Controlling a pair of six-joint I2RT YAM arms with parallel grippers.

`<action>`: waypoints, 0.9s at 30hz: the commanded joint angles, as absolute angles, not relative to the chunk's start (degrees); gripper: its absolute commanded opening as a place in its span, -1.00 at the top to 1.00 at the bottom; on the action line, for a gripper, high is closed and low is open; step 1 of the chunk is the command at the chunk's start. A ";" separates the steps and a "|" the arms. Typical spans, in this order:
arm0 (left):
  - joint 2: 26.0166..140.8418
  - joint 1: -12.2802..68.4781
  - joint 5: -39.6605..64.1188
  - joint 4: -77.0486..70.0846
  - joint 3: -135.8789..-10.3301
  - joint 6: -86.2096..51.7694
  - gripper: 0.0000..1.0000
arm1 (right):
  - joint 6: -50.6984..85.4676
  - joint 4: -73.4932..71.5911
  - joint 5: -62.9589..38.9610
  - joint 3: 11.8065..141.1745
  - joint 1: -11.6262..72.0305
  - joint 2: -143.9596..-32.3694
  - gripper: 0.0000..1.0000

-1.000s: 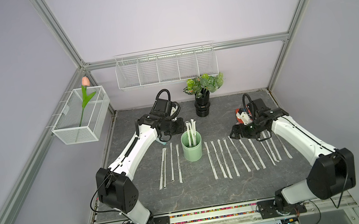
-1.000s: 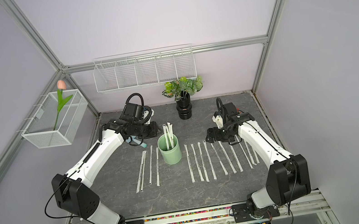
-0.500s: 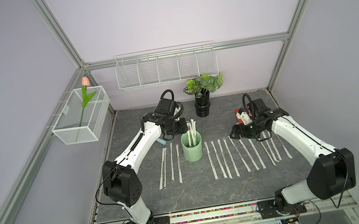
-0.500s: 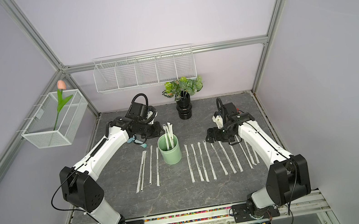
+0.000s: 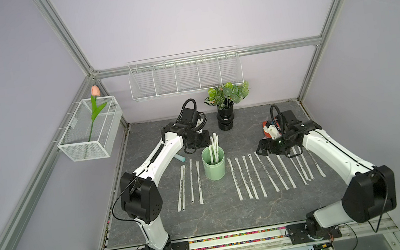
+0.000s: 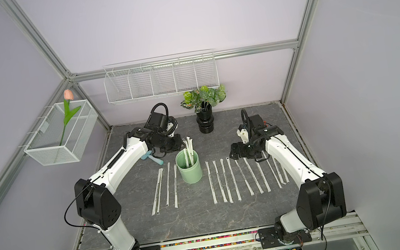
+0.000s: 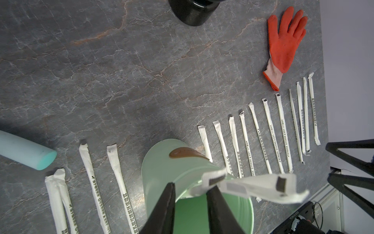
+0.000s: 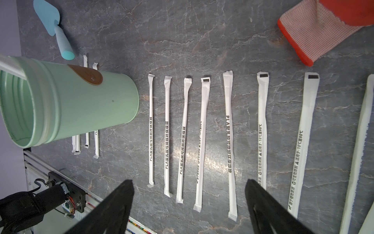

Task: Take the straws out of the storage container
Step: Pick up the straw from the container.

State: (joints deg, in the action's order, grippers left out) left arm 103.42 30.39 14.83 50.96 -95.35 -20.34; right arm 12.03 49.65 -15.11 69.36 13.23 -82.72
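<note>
The storage container (image 5: 214, 167) (image 6: 190, 171) is a mint-green cup standing mid-table, with a few wrapped straws (image 5: 214, 145) (image 6: 189, 147) leaning out of it toward the back. My left gripper (image 5: 203, 141) (image 7: 191, 187) hovers at the cup's back rim, open a little, with nothing gripped. The straw tops (image 7: 253, 184) lie just beside one finger. Several more straws lie flat in rows to the cup's left (image 5: 191, 182) and right (image 5: 253, 174). My right gripper (image 5: 260, 149) (image 8: 189, 184) stands wide open and empty, well above the right row.
A black vase with leaves (image 5: 226, 122) stands at the back. A teal trowel (image 5: 179, 157) lies under the left arm. A red glove (image 7: 283, 44) lies behind the right row. White wire baskets hang on the back wall (image 5: 184, 76) and left wall (image 5: 91, 135).
My left arm has swung right, bringing its gripper from left of the cup up to the straw tops. The right arm has not moved.
</note>
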 commanded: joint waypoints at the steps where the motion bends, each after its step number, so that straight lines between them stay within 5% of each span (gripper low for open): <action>1: 104.08 30.74 14.85 51.57 -97.67 -19.31 0.47 | 11.91 50.27 -14.63 68.45 13.53 -81.96 -0.78; 11: 103.98 30.83 14.83 51.78 -97.67 -18.77 0.73 | 12.04 49.92 -14.74 68.61 13.54 -82.25 -0.78; 27: 101.13 31.27 13.32 57.05 -99.84 -17.25 0.79 | 12.29 49.92 -15.42 69.63 13.51 -82.26 -0.78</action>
State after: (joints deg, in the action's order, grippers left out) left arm 103.13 30.83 14.33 54.48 -98.08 -18.41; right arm 12.03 49.65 -14.85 69.30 13.23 -82.72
